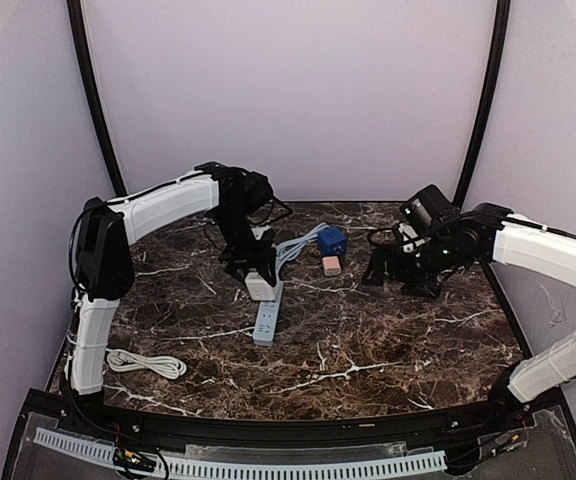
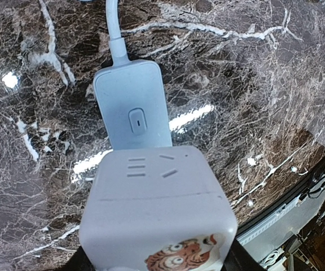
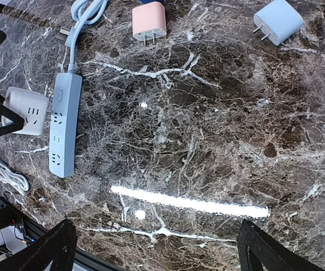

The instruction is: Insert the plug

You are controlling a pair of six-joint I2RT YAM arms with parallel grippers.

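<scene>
My left gripper is shut on a white cube plug with a tiger sticker, its black fingers on either side. The cube is over the pale blue power strip, just short of the strip's switch end. I cannot tell whether it is seated. The strip lies in the table's middle, and its free sockets show in the right wrist view, with the cube beside them. My right gripper is open and empty above bare marble, right of the strip.
A blue cube and a pink plug lie behind the strip. The pink plug and a pale blue plug show in the right wrist view. A coiled white cable lies front left. The strip's cord runs back.
</scene>
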